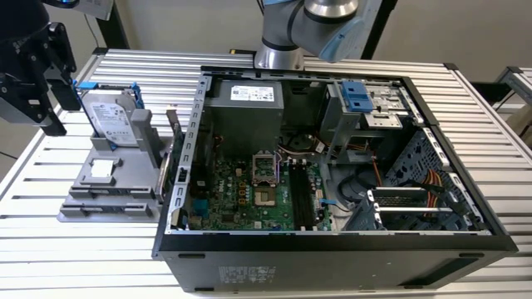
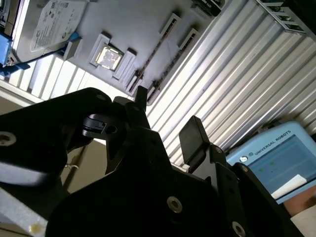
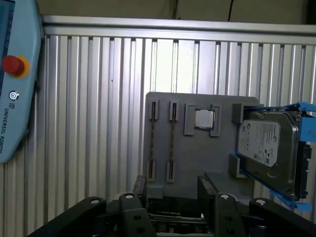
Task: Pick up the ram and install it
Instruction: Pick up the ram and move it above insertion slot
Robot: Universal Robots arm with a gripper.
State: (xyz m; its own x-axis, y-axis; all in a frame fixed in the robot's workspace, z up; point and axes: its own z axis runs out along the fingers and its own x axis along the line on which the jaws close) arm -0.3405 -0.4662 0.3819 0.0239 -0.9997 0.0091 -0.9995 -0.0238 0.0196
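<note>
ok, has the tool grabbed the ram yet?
No, in the first wrist view the tool is open with nothing between its fingers, and the ram sits in the gray holder.

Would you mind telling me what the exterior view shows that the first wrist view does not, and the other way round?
The exterior view adds the open computer case with its green motherboard, and the arm's base. The first wrist view adds the teach pendant, two thin ram sticks edge-on in the holder's slots, and the open, empty gripper facing them. Both show the grey holder, the hard drive with blue handles, and the slatted table.
</note>
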